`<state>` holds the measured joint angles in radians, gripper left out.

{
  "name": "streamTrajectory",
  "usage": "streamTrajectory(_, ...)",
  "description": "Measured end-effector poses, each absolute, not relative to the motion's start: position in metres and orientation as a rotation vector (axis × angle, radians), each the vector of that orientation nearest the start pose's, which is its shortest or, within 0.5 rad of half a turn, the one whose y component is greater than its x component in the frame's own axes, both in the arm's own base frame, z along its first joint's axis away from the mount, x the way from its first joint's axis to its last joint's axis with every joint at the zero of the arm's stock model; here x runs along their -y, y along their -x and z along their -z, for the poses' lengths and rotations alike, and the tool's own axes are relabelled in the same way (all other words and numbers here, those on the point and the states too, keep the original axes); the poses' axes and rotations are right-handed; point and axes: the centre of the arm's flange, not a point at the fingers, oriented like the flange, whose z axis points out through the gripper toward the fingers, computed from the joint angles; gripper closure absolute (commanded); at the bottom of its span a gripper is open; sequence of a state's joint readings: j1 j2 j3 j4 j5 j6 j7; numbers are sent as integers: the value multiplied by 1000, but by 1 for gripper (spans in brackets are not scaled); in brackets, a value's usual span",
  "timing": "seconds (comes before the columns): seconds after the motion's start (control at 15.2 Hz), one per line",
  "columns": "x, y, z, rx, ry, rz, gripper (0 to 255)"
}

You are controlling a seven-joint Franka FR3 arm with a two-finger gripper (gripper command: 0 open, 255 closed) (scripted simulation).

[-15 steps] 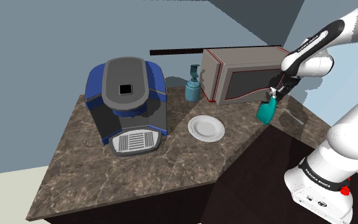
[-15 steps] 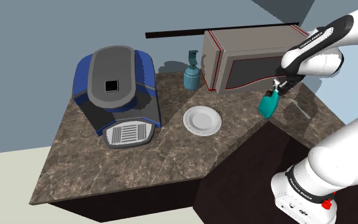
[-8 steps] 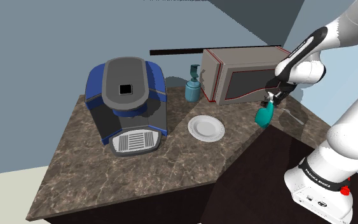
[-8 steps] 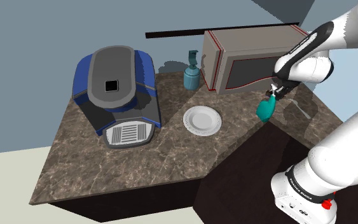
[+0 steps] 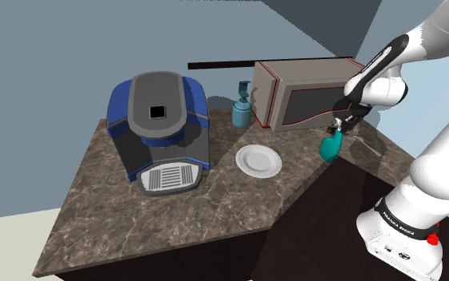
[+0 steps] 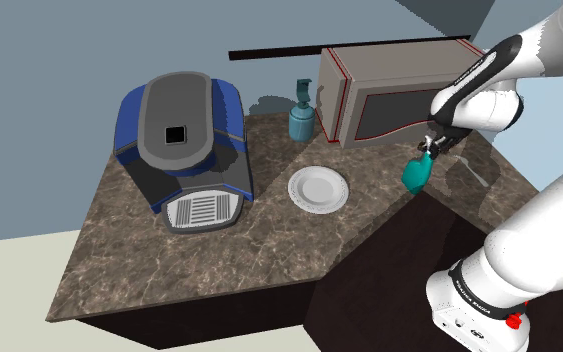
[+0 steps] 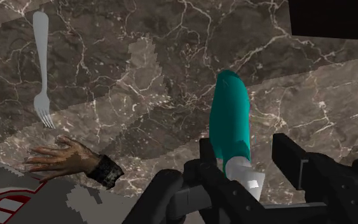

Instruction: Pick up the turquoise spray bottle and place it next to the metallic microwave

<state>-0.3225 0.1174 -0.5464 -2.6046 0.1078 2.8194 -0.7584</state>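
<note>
The gripper (image 5: 344, 120) is clamping the turquoise spray bottle (image 5: 328, 146) by its head and has been sinking this last second. The bottle is hanging tilted, low over the counter (image 5: 214, 207) edge, just before the microwave (image 5: 310, 92). Set-down is looking close.

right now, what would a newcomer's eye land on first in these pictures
The turquoise spray bottle stands out, gripped by its top in the black pincer near the edge of the counter, just in front of the microwave. Next comes the bulky blue-and-grey coffee machine toward the shoulder view's left, with a white plate between it and the bottle.
</note>
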Motion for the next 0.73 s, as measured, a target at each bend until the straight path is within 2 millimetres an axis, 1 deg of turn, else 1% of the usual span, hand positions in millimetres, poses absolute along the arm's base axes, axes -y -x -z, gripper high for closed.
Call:
streamTrajectory(0.33, 350, -283, -230, -330, 3222, 106, 0)
streamTrajectory(0.46, 350, -283, -244, -332, 3221, 110, 0)
streamTrajectory(0.59, 348, -281, -267, -332, 3219, 112, 0)
streamTrajectory(0.66, 347, -280, -274, -331, 3221, 110, 0)
streamTrajectory(0.73, 346, -281, -277, -331, 3221, 109, 0)
